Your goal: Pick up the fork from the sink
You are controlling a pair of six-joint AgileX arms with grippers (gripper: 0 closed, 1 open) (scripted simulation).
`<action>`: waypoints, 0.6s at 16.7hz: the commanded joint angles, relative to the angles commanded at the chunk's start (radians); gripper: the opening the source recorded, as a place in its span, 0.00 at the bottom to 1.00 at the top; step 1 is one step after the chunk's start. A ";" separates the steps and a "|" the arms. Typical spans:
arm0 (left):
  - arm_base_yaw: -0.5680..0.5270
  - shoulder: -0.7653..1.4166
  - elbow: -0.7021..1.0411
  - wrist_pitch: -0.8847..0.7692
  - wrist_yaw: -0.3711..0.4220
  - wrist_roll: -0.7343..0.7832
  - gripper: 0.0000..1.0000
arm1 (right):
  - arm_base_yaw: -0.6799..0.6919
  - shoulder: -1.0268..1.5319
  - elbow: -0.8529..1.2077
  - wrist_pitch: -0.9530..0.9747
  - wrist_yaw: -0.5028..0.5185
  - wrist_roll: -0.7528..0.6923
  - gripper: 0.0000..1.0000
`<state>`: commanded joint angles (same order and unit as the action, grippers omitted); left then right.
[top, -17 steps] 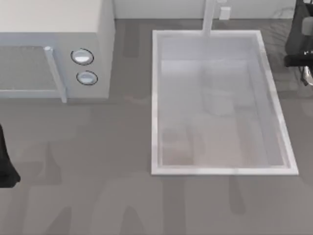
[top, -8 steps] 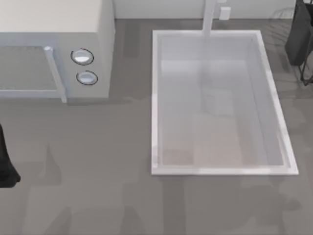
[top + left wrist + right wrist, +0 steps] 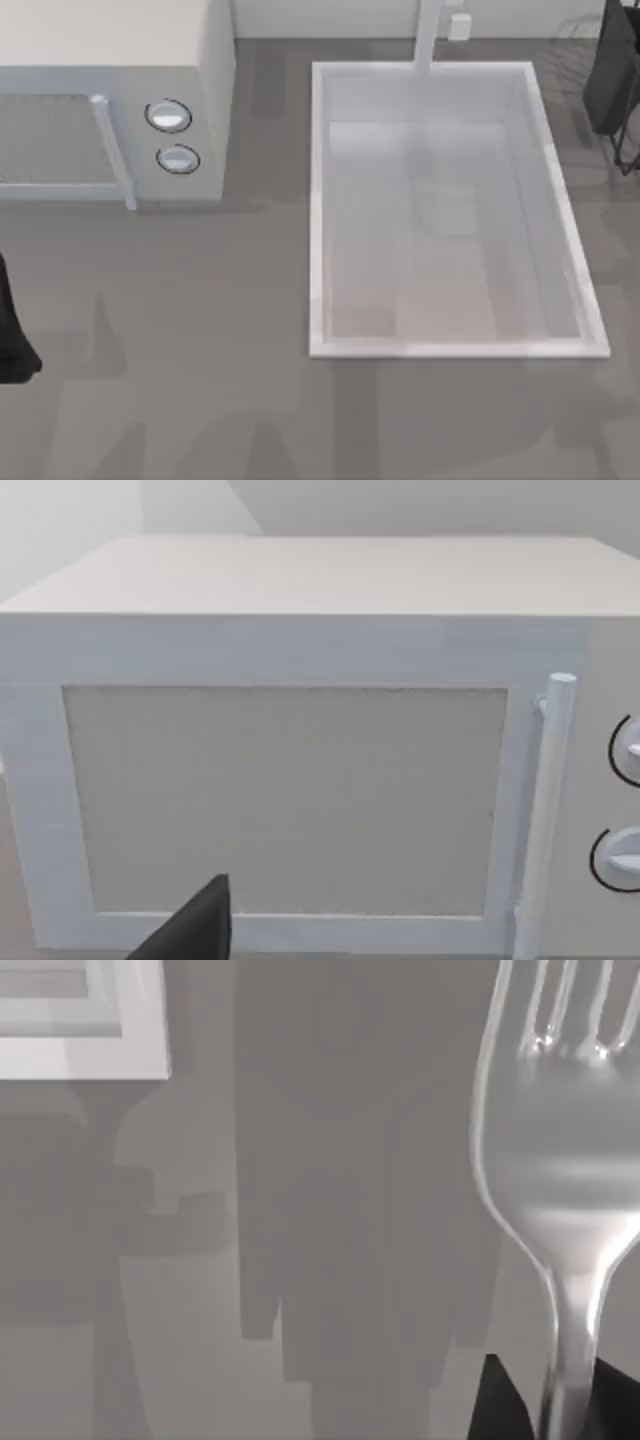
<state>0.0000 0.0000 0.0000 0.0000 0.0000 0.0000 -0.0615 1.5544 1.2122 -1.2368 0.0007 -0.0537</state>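
My right gripper [image 3: 622,140], beyond the top view's four o'clock edge outside the large rectangular white sink [image 3: 318,200], is clamped on the handle of the slim silvery metal fork [image 3: 560,1160], tines pointing away over grey table [image 3: 330,1210]. The basin's light-grey bottom lies bare. My left arm [image 3: 10,330] is parked at nine o'clock, facing the white microwave [image 3: 300,630]; I cannot tell its finger spread.

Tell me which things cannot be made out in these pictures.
- Slim silvery metal fork: right wrist view, handle end hidden between the right gripper's dark fingers; tine tips cut off by the edge.
- Right gripper: top view, wholly out of view.
- Left gripper: top view, cut by the left edge.
- Large rectangular white sink: the fork's earlier place cannot be told.
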 joint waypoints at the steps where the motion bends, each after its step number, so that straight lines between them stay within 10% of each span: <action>1: 0.000 0.000 0.000 0.000 0.000 0.000 1.00 | 0.000 0.009 -0.038 0.052 0.000 0.000 0.00; 10: 0.000 0.000 0.000 0.000 0.000 0.000 1.00 | 0.000 0.061 -0.263 0.333 -0.001 0.003 0.00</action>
<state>0.0000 0.0000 0.0000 0.0000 0.0000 0.0000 -0.0611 1.6159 0.9490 -0.9038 0.0000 -0.0504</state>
